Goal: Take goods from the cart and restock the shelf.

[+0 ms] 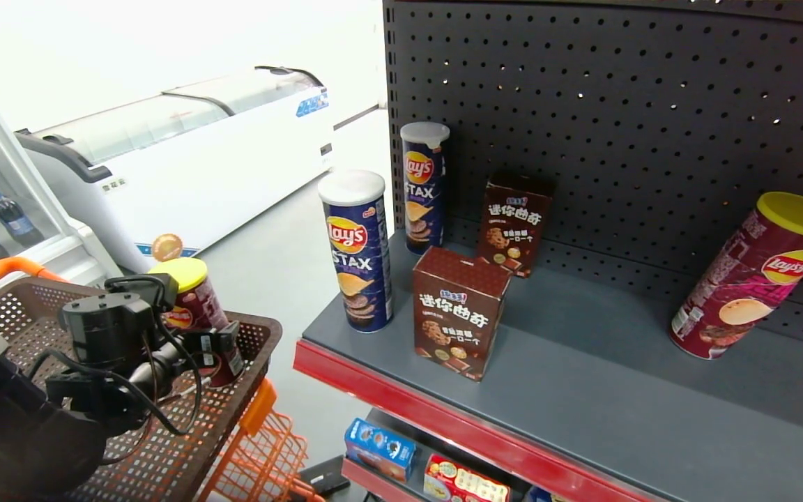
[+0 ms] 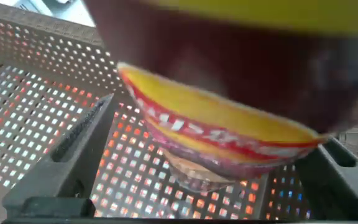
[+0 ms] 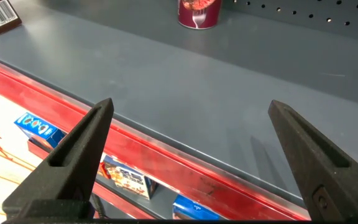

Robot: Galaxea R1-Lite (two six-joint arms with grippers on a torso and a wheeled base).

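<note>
A maroon chips can with a yellow lid (image 1: 189,296) stands upright in the brown mesh cart basket (image 1: 258,335). My left gripper (image 1: 215,343) is open around its lower body. In the left wrist view the can (image 2: 229,81) sits between the black fingers (image 2: 73,158), with the basket mesh (image 2: 30,87) below. My right gripper (image 3: 191,162) hangs open and empty over the front edge of the grey shelf (image 3: 229,93). A second maroon can (image 1: 750,279) leans against the pegboard at the shelf's right; its base (image 3: 199,12) appears in the right wrist view.
Two blue chips cans (image 1: 360,251) (image 1: 424,185) and two brown cookie boxes (image 1: 459,321) (image 1: 515,223) stand on the shelf's left part. The middle of the shelf (image 1: 583,376) is bare. Boxed goods (image 1: 380,446) sit on the lower shelf. A white chest freezer (image 1: 185,153) stands behind the cart.
</note>
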